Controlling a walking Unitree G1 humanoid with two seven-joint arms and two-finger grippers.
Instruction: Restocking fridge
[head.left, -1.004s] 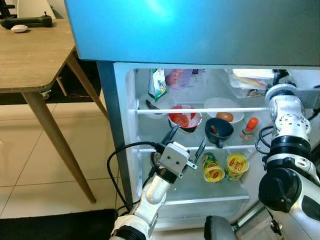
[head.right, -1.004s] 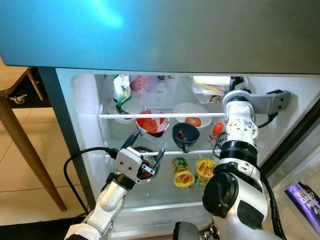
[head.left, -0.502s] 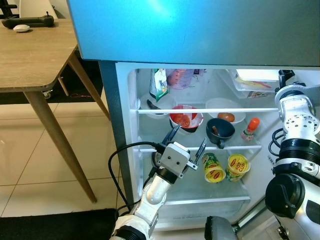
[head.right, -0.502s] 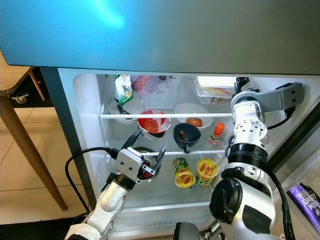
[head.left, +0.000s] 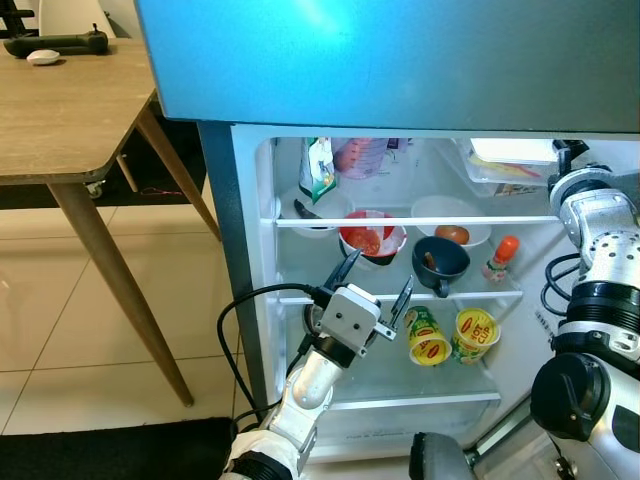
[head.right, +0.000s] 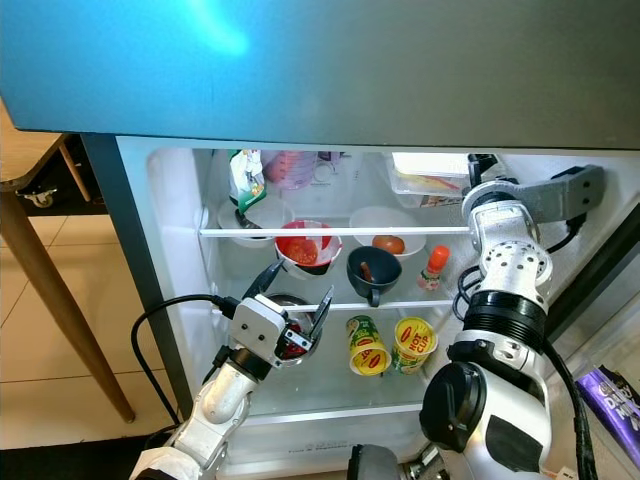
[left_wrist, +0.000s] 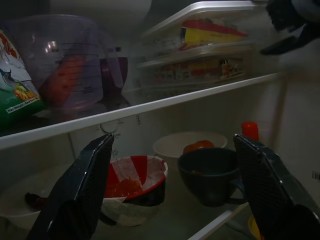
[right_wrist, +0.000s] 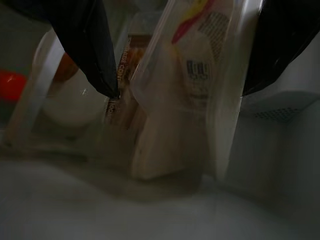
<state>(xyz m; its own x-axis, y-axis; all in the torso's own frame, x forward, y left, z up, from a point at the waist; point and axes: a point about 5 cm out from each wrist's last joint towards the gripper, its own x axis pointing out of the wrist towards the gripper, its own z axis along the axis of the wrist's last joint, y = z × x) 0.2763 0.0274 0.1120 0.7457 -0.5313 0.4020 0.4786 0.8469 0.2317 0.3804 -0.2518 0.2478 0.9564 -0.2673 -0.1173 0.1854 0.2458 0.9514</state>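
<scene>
Two big pieces of furniture take up most of the scene: an open fridge (head.left: 250, 300) with a blue-grey freezer door above it, and, at nine o'clock from it, a wooden table (head.left: 60, 120) standing on a pale tiled floor (head.left: 60, 330). Inside the fridge, the top shelf carries a clear plastic box (head.right: 428, 172) of packaged food at the two o'clock corner, a clear measuring jug (head.left: 362, 156) near twelve o'clock and a green packet (head.left: 318, 168) just beside the jug at its nine o'clock. On the middle shelf stand a white plate (head.left: 315, 208) at the nine o'clock end, a red and white bowl (head.left: 371, 235), a white bowl (head.left: 450, 220) holding something orange, a dark cup (head.left: 438, 262) and, at three o'clock, a small bottle with a red cap (head.left: 499, 256). On the lowest shelf, two yellow noodle cups (head.left: 473, 333) sit side by side. The left gripper (head.left: 372, 285) hovers in front of the middle shelf's edge with its fingers spread wide, holding nothing. The right gripper (right_wrist: 180, 75) is up at the top shelf by the clear box, its fingers parted on either side of the box's end; whether they touch it I cannot tell.
</scene>
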